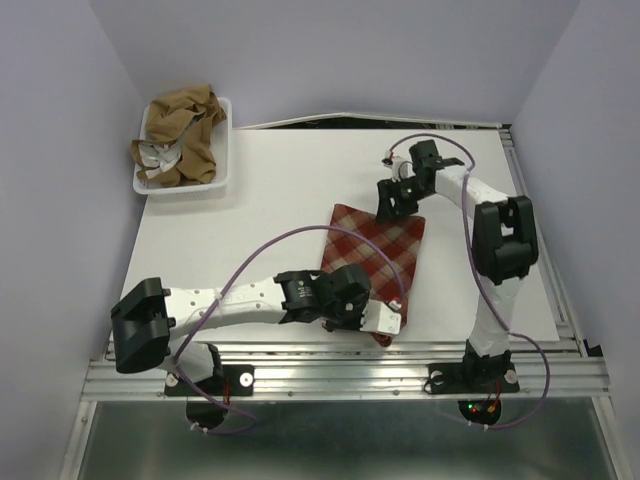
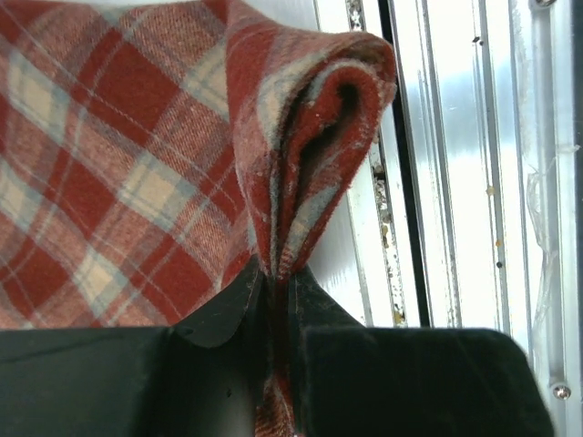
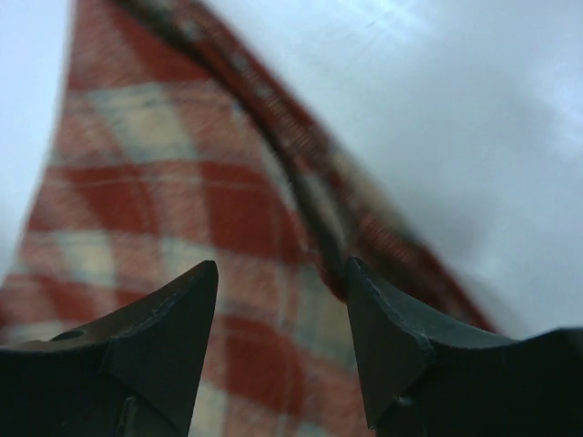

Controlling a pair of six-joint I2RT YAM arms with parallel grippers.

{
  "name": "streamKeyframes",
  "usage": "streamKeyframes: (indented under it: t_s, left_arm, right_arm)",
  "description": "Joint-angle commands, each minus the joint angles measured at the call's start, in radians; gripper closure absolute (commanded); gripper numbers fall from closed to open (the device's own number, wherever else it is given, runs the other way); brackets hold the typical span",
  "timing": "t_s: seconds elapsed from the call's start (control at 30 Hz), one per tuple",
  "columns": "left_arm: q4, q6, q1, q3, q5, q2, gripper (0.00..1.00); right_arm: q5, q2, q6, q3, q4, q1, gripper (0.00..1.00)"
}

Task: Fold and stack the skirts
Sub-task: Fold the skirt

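The red-and-cream plaid skirt [image 1: 380, 250] lies on the table's right half. My left gripper [image 1: 378, 322] is at its near corner, shut on a bunched fold of the plaid cloth [image 2: 305, 137] that rises between the jaws. My right gripper [image 1: 393, 203] is over the skirt's far edge, jaws open, with plaid cloth [image 3: 182, 209] just beyond the fingertips and nothing between them. The tan-brown skirts [image 1: 178, 135] with white lining bits lie heaped in the white tray [image 1: 222, 160] at the back left.
The white table top [image 1: 250, 220] ends at metal rails [image 1: 350, 375] along the near side and a rail on the right [image 1: 545, 250]. Grey walls enclose the left, back and right.
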Motion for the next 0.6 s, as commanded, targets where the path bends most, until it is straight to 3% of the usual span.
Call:
streamKeyframes:
  t_s: [0.0, 0.23, 0.47, 0.57]
  left_arm:
    - [0.074, -0.049, -0.006, -0.045, -0.053, 0.04, 1.0]
    - [0.136, -0.07, -0.004, -0.03, -0.107, 0.1, 1.0]
    - [0.119, -0.098, 0.011, -0.002, -0.112, 0.094, 1.0]
    - [0.12, -0.116, 0.025, 0.001, -0.092, 0.088, 1.0]
  right_arm:
    - [-0.236, -0.286, 0.179, -0.152, 0.0, -0.022, 0.38]
    - [-0.559, -0.39, 0.482, -0.544, 0.088, -0.022, 0.54]
    - [-0.588, -0.344, 0.591, -0.774, 0.308, -0.022, 0.85]
    - [-0.553, -0.278, 0.598, -0.817, 0.364, -0.031, 0.88]
